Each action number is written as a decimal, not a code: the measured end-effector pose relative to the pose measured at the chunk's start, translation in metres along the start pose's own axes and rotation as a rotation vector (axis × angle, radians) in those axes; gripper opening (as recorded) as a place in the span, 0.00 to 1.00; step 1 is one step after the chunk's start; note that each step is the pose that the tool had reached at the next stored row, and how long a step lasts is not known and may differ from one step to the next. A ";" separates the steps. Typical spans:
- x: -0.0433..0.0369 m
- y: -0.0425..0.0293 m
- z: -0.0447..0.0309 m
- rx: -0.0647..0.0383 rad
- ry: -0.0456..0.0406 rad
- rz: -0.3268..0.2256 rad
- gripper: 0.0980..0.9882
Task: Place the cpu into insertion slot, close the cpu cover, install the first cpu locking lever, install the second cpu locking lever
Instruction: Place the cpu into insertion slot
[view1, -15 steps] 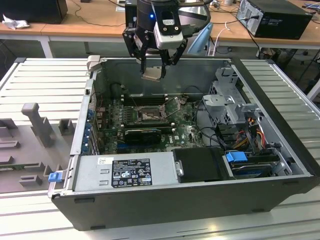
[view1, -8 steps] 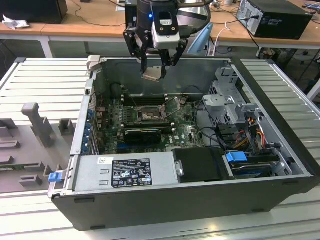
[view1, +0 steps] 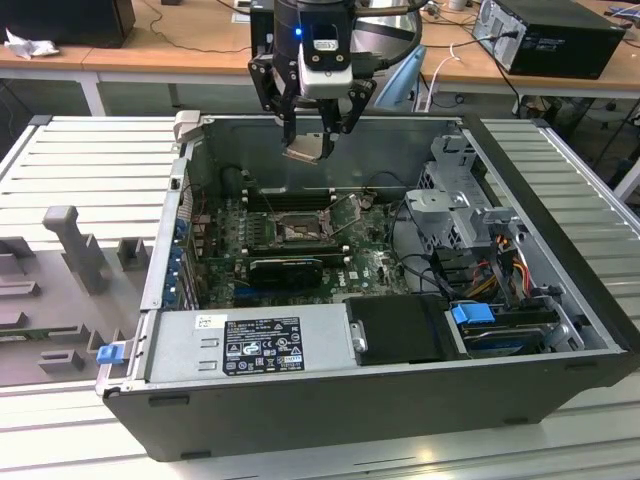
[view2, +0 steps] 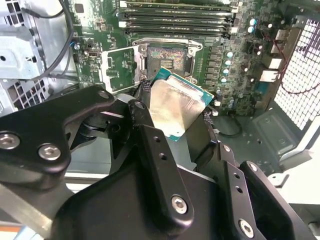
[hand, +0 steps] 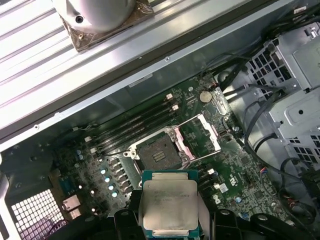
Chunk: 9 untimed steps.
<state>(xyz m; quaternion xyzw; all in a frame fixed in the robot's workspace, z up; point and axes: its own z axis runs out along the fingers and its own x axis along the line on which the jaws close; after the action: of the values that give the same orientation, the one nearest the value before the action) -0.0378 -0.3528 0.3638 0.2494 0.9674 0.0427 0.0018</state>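
On the exterior view's left, grey fixture blocks (view1: 72, 245) stand on the ribbed desk (view1: 100, 160), just beside the open computer case (view1: 400, 405). A power supply (view1: 250, 345) lines the case's near edge. Further in, a black card (view1: 285, 268) lies just in front of the insertion slot (view1: 298, 228), and memory sticks (view1: 285, 196) run along its far side. The slot's dark contact field is exposed, with the cpu cover (view1: 346, 208) raised on its hinge at the exterior view's right of it. Well above the slot, about level with the case's far rim, the pincer (view1: 312, 142) is closed on the edges of the cpu (view1: 305, 151). The chip is tilted in the second wrist view, clear of the board. Nothing stands between chip and slot. Loose cables (view1: 400, 225) and a drive cage (view1: 455, 195) crowd the case's right side, well apart from the slot.
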 end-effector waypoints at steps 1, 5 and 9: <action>0.0000 0.0000 0.0000 0.000 -0.0005 0.007 0.48; 0.0000 0.0000 0.0002 -0.001 -0.0027 0.034 0.48; 0.0000 0.0000 0.0004 -0.001 -0.0046 0.055 0.48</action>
<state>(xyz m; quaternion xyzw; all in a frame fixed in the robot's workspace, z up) -0.0378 -0.3528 0.3634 0.2762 0.9601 0.0426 0.0029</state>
